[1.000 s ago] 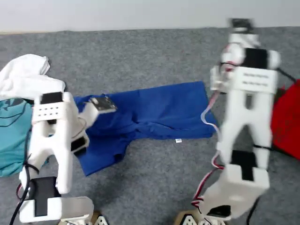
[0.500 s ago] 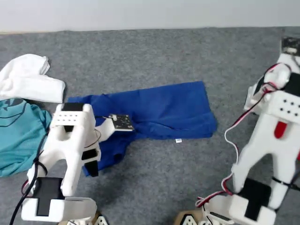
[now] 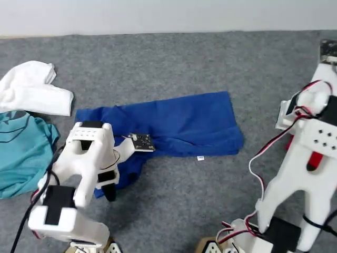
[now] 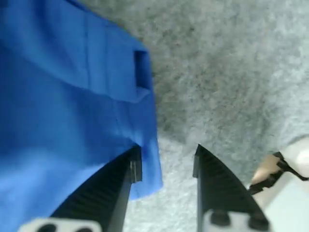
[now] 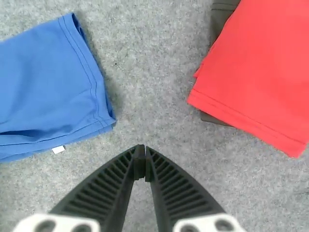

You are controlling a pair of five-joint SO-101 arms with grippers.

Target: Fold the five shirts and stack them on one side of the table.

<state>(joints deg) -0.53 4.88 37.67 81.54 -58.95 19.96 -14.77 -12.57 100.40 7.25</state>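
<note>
Quick take on where we're at with the blue shirt [image 3: 179, 121]. It's lying across the middle of the tabletop [image 3: 174, 58], fairly flat on the right end and bunched up on the left end. That's where the left arm [image 3: 84, 158] is parked over it.

From the wrist camera, the left jaws are partway open and straddling the shirt's edge. One jaw is over the blue fabric, the other over bare grey tabletop, and nothing is pinched yet. The right arm [image 3: 310, 158] hangs off to the side with its jaws closed on nothing. They're over bare tabletop between the blue shirt's corner and the red shirt [image 5: 260, 63].

So we figure the step in hand is grabbing that edge to straighten or fold it. What we'd do:
- Go straight down so the outer jaw lands on the tabletop right beside the hem, then close. The fabric should get scooped in, not pushed away.
- Take a decent bite, since a thin pinch near the edge will probably slip.
- Lift only a little and drag slowly, because the bunched part could fold on itself.
- Get the right arm onto the near corner too, so the shirt doesn't just slide along.

The white shirt [image 3: 31, 87] and teal shirt [image 3: 21, 153] sit at the left side, well out of the way.
</note>
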